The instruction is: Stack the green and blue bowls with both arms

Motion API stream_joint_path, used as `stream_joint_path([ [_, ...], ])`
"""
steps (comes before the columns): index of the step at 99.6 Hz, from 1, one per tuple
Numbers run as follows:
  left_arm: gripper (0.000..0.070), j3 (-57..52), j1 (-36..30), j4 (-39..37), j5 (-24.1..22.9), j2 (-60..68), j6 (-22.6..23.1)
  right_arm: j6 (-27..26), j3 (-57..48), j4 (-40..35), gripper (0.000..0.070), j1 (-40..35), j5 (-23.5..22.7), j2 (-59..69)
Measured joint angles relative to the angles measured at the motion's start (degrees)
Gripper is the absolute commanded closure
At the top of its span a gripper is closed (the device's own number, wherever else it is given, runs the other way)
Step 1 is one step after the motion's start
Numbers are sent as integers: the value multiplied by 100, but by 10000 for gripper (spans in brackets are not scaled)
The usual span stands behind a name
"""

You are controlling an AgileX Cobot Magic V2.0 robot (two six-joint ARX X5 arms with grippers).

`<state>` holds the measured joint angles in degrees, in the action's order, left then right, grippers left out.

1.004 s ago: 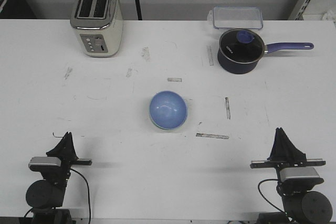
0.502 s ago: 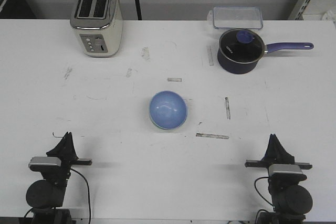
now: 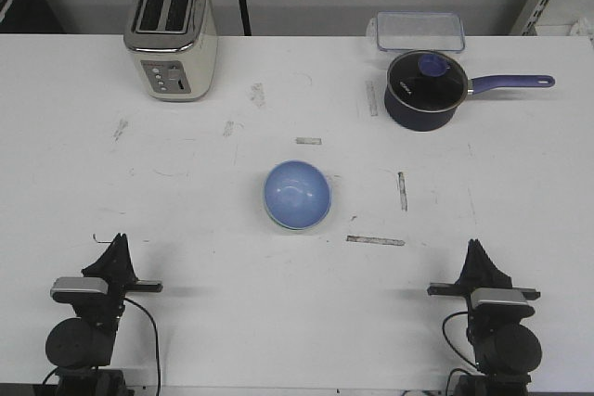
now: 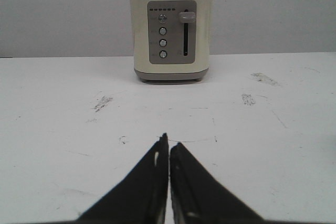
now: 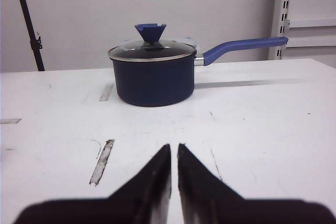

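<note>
The blue bowl (image 3: 297, 194) sits upright near the middle of the table in the front view. A thin pale green edge (image 3: 276, 221) shows under its near-left rim, so it appears nested in the green bowl. My left gripper (image 3: 118, 243) rests at the near left edge, far from the bowls. Its fingers meet with nothing between them (image 4: 168, 141). At the near right edge my right gripper (image 3: 476, 249) is shut and empty, with only a sliver between its tips (image 5: 174, 146). Neither wrist view shows a bowl.
A cream toaster (image 3: 172, 34) (image 4: 170, 30) stands at the back left. At the back right is a dark navy saucepan (image 3: 425, 90) (image 5: 153, 74) with a glass lid and its handle pointing right. A clear lidded container (image 3: 419, 30) lies behind it. Tape strips mark the table.
My right arm has shifted left and lowered toward the table. The left arm and the bowls have not moved.
</note>
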<state>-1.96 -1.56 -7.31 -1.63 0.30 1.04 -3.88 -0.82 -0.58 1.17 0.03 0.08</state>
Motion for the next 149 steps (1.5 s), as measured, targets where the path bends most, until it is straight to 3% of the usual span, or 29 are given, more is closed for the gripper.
stream_joint_path([
  [38, 698, 0, 0, 0, 0, 0, 0, 299, 0, 68, 687, -11, -2, 0],
  [149, 698, 0, 0, 0, 0, 0, 0, 348, 0, 72, 687, -214, -2, 0],
])
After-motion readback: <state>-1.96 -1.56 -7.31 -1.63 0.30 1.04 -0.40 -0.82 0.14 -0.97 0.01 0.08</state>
